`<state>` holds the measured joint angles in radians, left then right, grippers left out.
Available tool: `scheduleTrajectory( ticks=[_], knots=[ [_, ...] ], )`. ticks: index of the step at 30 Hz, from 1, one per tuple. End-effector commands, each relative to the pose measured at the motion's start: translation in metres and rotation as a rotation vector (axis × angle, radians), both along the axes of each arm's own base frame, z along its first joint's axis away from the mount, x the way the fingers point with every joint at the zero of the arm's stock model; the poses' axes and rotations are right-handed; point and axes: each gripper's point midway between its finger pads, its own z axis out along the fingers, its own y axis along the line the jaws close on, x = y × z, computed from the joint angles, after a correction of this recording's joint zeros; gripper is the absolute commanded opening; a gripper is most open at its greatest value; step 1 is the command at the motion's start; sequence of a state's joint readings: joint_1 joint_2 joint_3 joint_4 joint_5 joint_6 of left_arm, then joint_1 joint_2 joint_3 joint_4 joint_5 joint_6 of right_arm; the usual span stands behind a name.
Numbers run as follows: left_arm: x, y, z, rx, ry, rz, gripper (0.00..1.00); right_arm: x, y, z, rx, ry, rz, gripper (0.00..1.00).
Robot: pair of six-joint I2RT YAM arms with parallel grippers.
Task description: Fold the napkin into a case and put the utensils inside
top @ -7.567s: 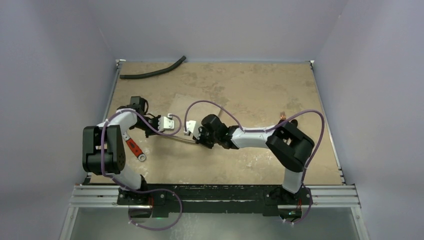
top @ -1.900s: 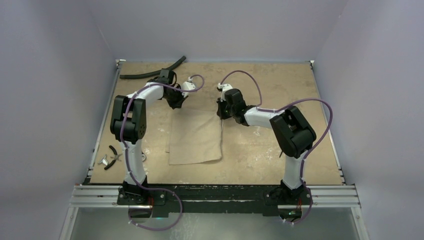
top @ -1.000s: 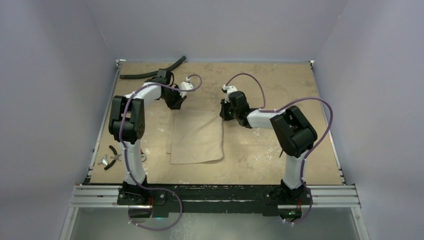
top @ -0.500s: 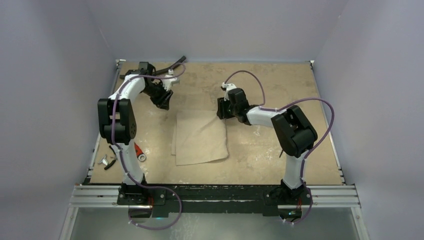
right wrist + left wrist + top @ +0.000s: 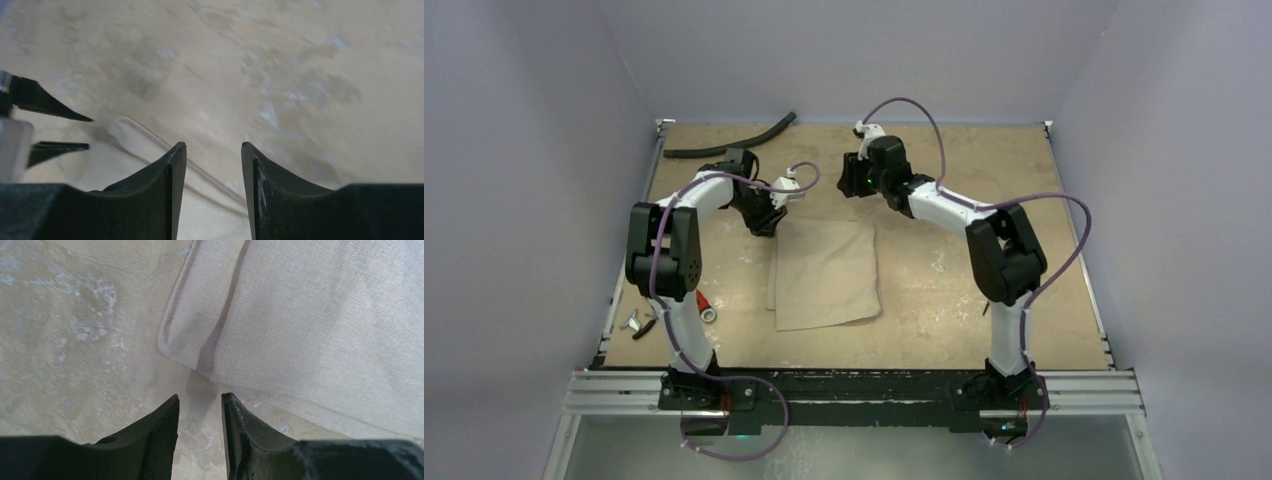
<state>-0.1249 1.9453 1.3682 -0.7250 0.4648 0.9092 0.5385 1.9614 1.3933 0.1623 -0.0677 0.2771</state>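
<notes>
The table point(image 5: 984, 200) lies under both grippers. The napkin point(image 5: 826, 275) lies flat on it as a folded rectangle, not yet a case. Its far left corner sits just ahead of the left gripper point(image 5: 200, 401), close to the tips but not between them. That gripper is released, jaws a little apart, nothing in them. The right gripper point(image 5: 212, 147) is also released and empty. It hangs over bare table, with the napkin's far edge below it and off to its left. The hose point(image 5: 729, 147) lies beyond the left gripper, well apart from it. Pliers point(image 5: 648, 322) sit far behind that gripper, near its arm's base. I cannot make out the utensils in any view.

The risks look like these. The corner ahead of the left gripper shows stacked layers, so a shallow pinch may take only the top one and open the fold. A low approach may push the cloth along instead of gripping it. The right gripper stands farther from its corner, so an uneven lift would skew the next fold.
</notes>
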Motion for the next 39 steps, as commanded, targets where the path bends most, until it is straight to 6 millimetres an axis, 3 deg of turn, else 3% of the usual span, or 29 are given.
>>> scheduleTrajectory(
  ticks=[1,5,11,17,23,31,39],
  knots=[
    [0.013,-0.005,0.024,-0.041,-0.113,-0.071,0.36,-0.002,0.057,-0.012,0.129,0.103,0.211,0.46],
    [-0.007,-0.005,0.016,-0.039,-0.079,-0.152,0.39,-0.005,0.095,-0.03,0.206,0.196,0.37,0.43],
    [-0.002,-0.001,0.014,-0.014,-0.102,-0.156,0.42,-0.01,0.122,-0.049,0.246,0.255,0.484,0.42],
    [0.01,-0.009,0.022,-0.056,-0.142,-0.145,0.42,-0.009,0.126,-0.058,0.251,0.255,0.49,0.37],
    [0.007,-0.014,0.014,-0.073,-0.132,-0.175,0.43,-0.012,0.127,-0.067,0.244,0.263,0.513,0.34],
    [0.018,-0.02,0.018,-0.099,-0.158,-0.159,0.42,-0.013,0.127,-0.079,0.227,0.272,0.516,0.33],
    [0.018,-0.027,0.014,-0.137,-0.121,-0.158,0.23,-0.014,0.128,-0.084,0.208,0.272,0.515,0.31]
  ],
)
